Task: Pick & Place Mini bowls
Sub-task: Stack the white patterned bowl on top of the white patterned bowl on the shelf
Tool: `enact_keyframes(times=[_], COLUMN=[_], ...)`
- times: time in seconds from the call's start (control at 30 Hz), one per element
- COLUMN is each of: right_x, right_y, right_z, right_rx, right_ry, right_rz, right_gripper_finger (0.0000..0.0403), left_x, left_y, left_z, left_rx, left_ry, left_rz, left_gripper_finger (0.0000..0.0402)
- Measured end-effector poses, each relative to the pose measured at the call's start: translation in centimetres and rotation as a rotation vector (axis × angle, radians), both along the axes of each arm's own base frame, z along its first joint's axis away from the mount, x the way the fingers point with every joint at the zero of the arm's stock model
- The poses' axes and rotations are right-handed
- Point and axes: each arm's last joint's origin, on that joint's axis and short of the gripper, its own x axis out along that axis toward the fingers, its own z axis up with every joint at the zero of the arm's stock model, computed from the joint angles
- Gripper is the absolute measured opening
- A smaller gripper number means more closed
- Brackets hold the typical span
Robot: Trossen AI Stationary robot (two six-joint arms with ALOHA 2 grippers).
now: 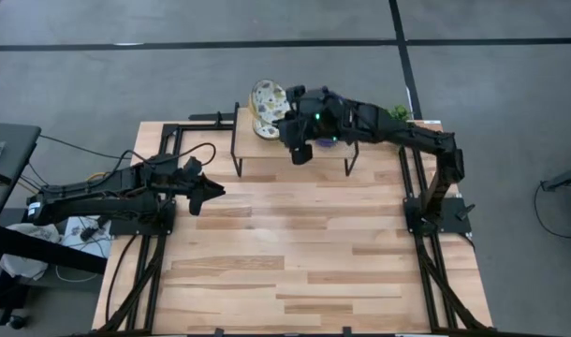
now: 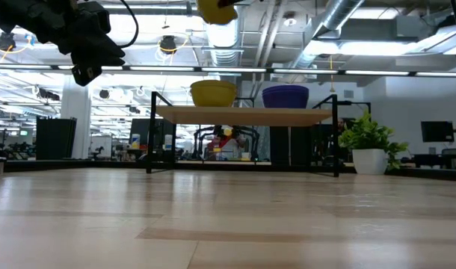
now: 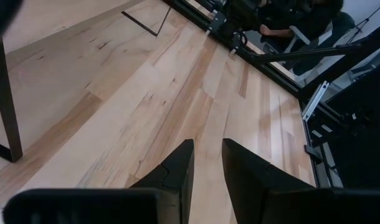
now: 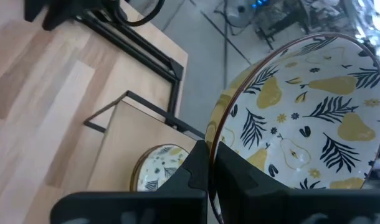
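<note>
My right gripper (image 4: 210, 171) is over the left end of the raised shelf (image 1: 267, 150) at the table's far side, shut on a white mini bowl with a yellow and dark leafy pattern (image 4: 302, 112), also seen from above (image 1: 268, 96). A second patterned bowl (image 4: 160, 167) stands on the shelf below it; it looks yellow from the side (image 2: 213, 93). A blue bowl (image 2: 285, 96) stands on the shelf to its right, under my right arm. My left gripper (image 3: 207, 165) hovers over the table's left part (image 1: 211, 192), slightly open and empty. My right gripper pinches the patterned bowl by its rim (image 4: 210, 146), one finger inside the bowl and one outside. The bowl is lifted clear above the shelf and tipped on edge, its inside facing the wrist camera.
A small green plant in a white pot (image 2: 370, 146) stands at the table's far right, beside the shelf. The shelf has thin black legs (image 2: 151, 134). Black frame rails (image 1: 145, 271) run along both table sides. Bare wood (image 1: 304, 253) lies in front of the shelf.
</note>
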Motion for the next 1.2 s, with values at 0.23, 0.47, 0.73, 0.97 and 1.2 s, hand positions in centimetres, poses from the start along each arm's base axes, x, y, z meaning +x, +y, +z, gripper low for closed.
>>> enact_keyframes(times=[0.23, 0.47, 0.73, 0.97, 1.2], right_x=[-0.6, -0.2, 3.0, 3.6, 3.7], right_y=[-3.4, -6.0, -7.7, -7.8, -7.4], right_z=[-0.2, -1.8, -7.0, -9.7, -10.0], right_rx=[0.079, 0.139, 0.053, 0.035, 0.031], right_ry=[-0.018, 0.006, 0.202, 0.373, 0.411], right_rz=[0.004, 0.01, -0.014, -0.009, -0.005], right_gripper_finger=[0.0, 0.0, 0.0, 0.0, 0.0], left_x=[0.0, 0.0, 0.1, 0.5, 1.0], left_y=[0.0, 0.0, 0.0, 0.1, 0.2], left_z=[0.1, 0.2, 0.2, 0.1, 0.1], left_rx=[0.002, 0.003, 0.004, 0.002, 0.005], left_ry=[-0.01, -0.016, -0.018, -0.011, -0.015], left_rz=[0.0, 0.0, 0.001, 0.002, 0.008], left_gripper_finger=[0.0082, 0.0082, 0.0082, 0.0082, 0.0082])
